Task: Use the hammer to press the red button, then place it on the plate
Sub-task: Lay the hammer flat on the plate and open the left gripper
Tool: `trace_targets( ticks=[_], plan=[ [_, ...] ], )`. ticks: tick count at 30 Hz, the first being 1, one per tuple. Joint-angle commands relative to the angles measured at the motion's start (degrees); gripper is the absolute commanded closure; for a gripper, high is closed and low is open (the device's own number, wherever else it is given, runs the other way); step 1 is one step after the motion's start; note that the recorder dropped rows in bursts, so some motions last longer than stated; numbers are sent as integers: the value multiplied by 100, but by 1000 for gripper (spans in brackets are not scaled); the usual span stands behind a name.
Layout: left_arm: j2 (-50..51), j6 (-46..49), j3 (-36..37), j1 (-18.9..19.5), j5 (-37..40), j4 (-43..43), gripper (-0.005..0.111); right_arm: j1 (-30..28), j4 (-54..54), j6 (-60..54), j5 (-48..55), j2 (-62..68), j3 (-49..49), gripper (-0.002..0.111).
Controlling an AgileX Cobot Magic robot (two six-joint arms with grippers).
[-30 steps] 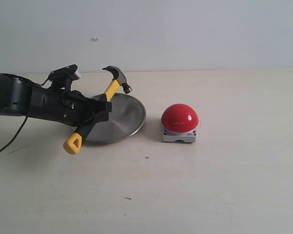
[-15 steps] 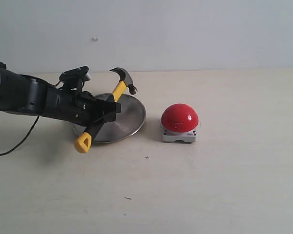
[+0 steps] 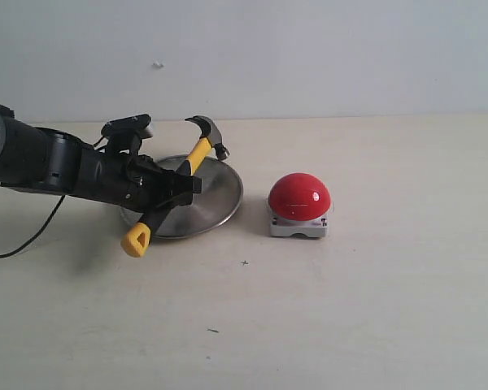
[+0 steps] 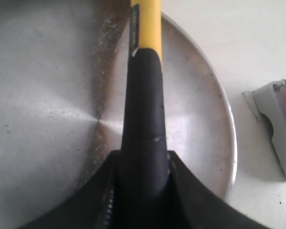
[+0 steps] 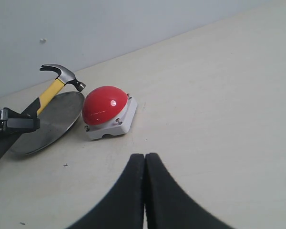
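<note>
My left gripper (image 3: 172, 188) is shut on the black grip of the hammer (image 3: 197, 149), holding it tilted above the silver plate (image 3: 211, 199). Its dark head (image 3: 209, 130) points up and back over the plate's far rim; the yellow looped end (image 3: 136, 240) hangs past the near-left rim. In the left wrist view the handle (image 4: 144, 109) runs out from between the jaws across the plate (image 4: 47, 109). The red button (image 3: 299, 197) on its grey base sits right of the plate, untouched. My right gripper (image 5: 145, 157) is shut, empty, over bare table well away from the button (image 5: 105, 109).
A black cable (image 3: 24, 236) trails from the left arm across the table at far left. A pale wall (image 3: 309, 57) closes the table's back edge. Small dark specks (image 3: 244, 262) mark the tabletop in front of the plate.
The left arm has carried the hammer rightward and slightly back over the plate within the last second, then nearly stopped. Button and plate have not moved.
</note>
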Motion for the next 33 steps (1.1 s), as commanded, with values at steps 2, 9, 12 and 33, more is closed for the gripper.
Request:
trace_targets(
  ticks=[2, 9, 12, 33],
  plan=[
    [-73, 133, -95, -6, 84, -82, 107, 5, -13, -19, -35, -17, 23, 108],
    [145, 133, -95, -6, 86, -82, 107, 5, -13, -19, -35, -17, 23, 108],
    [199, 133, -95, 4, 86, -82, 107, 5, -13, -19, -35, -17, 23, 108],
    [161, 151, -95, 12, -150, -82, 50, 5, -13, -19, -35, -17, 23, 108]
  ],
)
